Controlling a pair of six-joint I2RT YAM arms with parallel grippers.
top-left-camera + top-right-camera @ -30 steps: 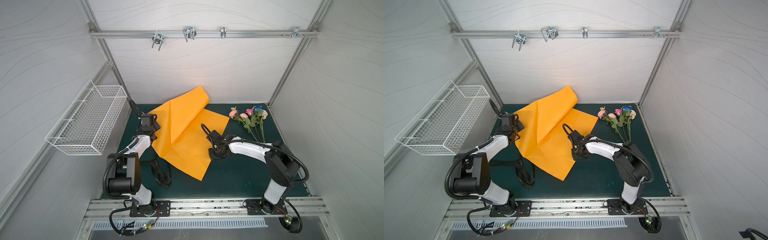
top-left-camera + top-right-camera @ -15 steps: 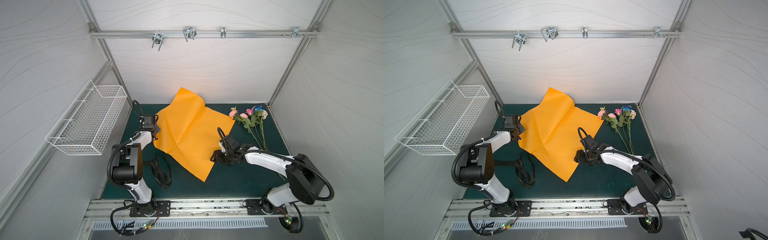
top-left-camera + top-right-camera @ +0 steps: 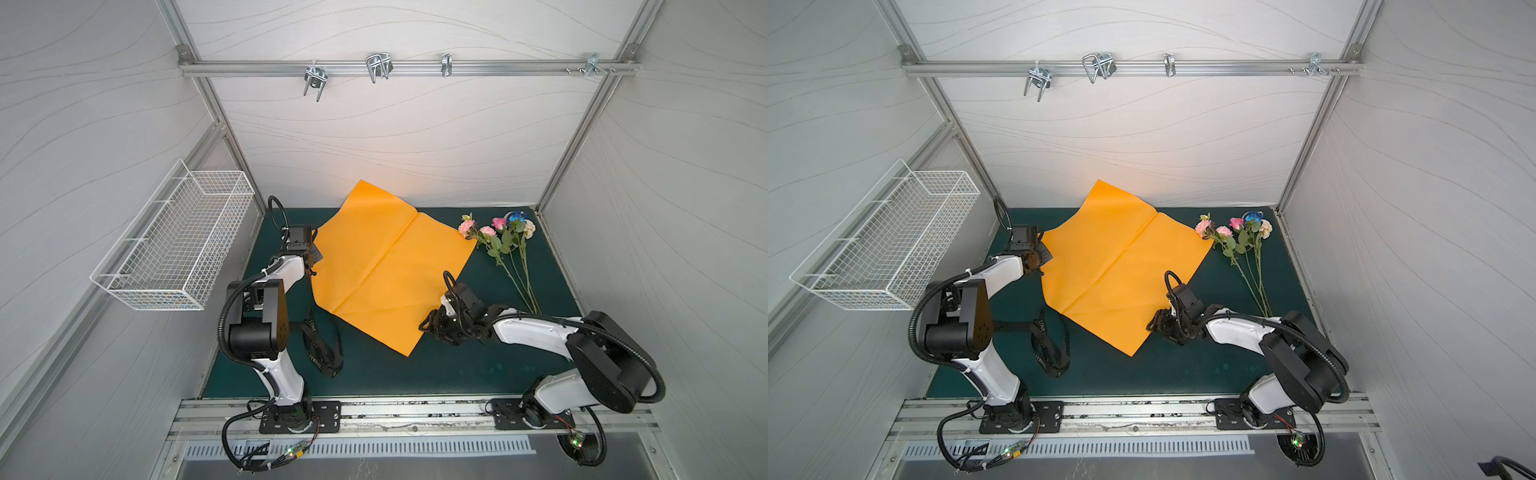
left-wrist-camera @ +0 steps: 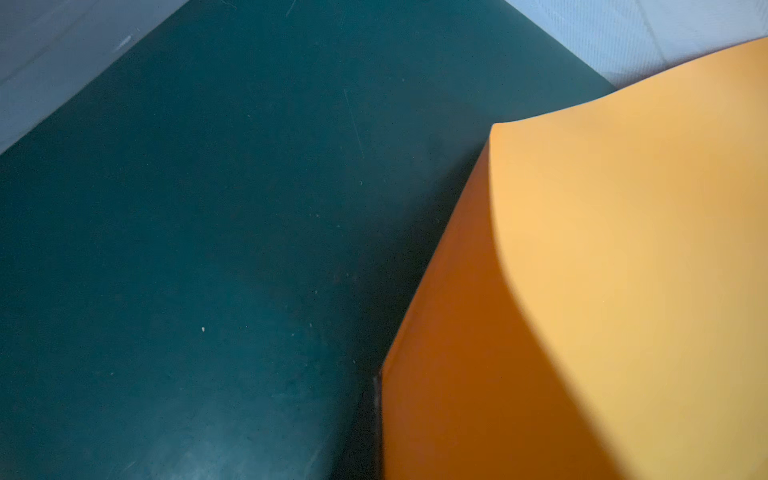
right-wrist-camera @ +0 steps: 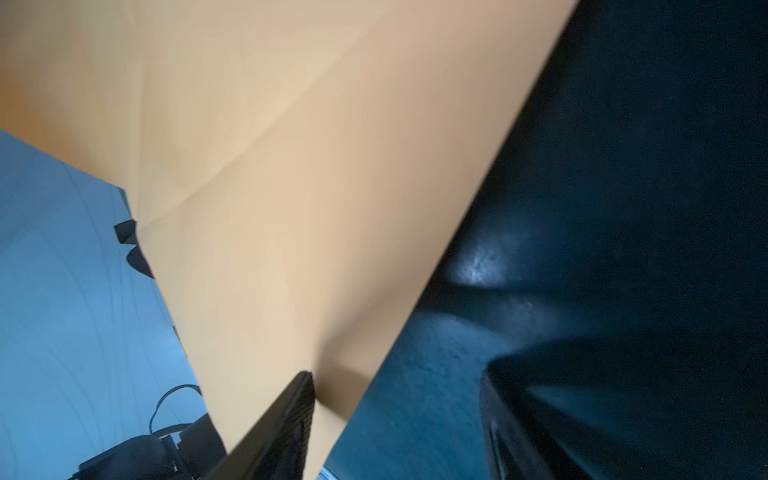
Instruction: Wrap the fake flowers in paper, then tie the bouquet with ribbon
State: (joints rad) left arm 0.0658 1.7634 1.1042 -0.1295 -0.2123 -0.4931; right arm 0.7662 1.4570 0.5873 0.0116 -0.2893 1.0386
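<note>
Right gripper (image 3: 428,326), centre-right in both top views: jaws apart, released, straddling the lower right edge of the orange paper sheet (image 3: 386,266). Right wrist view was fairly sharp. One finger (image 5: 286,424) lay over the paper, the other over bare green mat (image 3: 415,374), and both were cut off by the frame's lower edge.

Left gripper (image 3: 312,254), left of centre: clenched on the sheet's left corner, which stood lifted off the mat. Its fingers did not show in the left wrist view, though the paper's shaded underside did.

One sheet, one centre crease, far corner leaning up the back wall.

Bouquet of fake flowers (image 3: 503,245) lay flat on the mat at upper right, clear of both grippers, leftmost bloom just at the paper's right corner. Five blooms: three pink, one blue, one cream. Stems too thin to count.

One black ribbon (image 3: 322,349), lower left, was partly hidden behind the left arm; lettering unreadable. One wire basket (image 3: 174,241) on the left wall.
</note>
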